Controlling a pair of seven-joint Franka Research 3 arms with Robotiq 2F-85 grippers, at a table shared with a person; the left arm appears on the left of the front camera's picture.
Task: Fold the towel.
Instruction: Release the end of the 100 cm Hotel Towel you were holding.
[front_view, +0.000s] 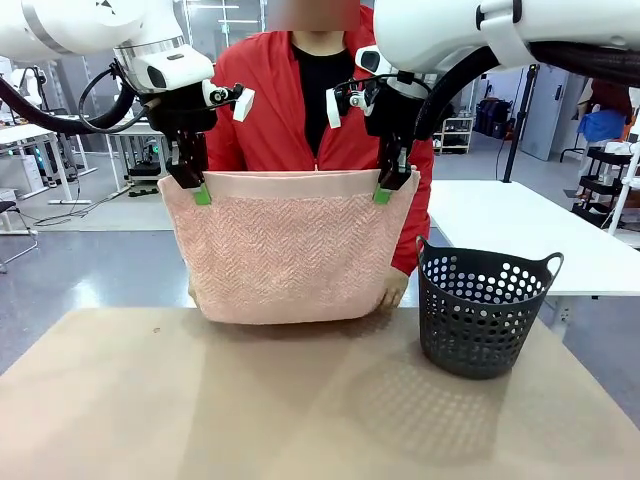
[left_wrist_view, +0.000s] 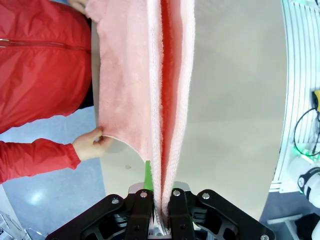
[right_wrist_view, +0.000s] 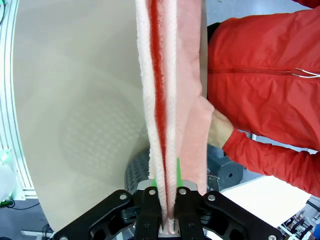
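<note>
While left gripper (front_view: 200, 192) and right gripper (front_view: 384, 193) each clamp a top corner, towel (front_view: 290, 250) hangs doubled between them over far edge of counter (front_view: 300, 410); person's hand (front_view: 392, 290) holds bottom corner.

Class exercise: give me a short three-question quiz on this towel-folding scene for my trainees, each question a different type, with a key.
1. True or false: the towel lies flat on the table.
2. Where do the left claw and right claw pinch the towel? A) its top corners B) its bottom edge C) nowhere
3. Fill in: the black basket stands on the robot's ____ side of the table.
Key: 1 false, it hangs from the claws; 2 A; 3 right.
</note>
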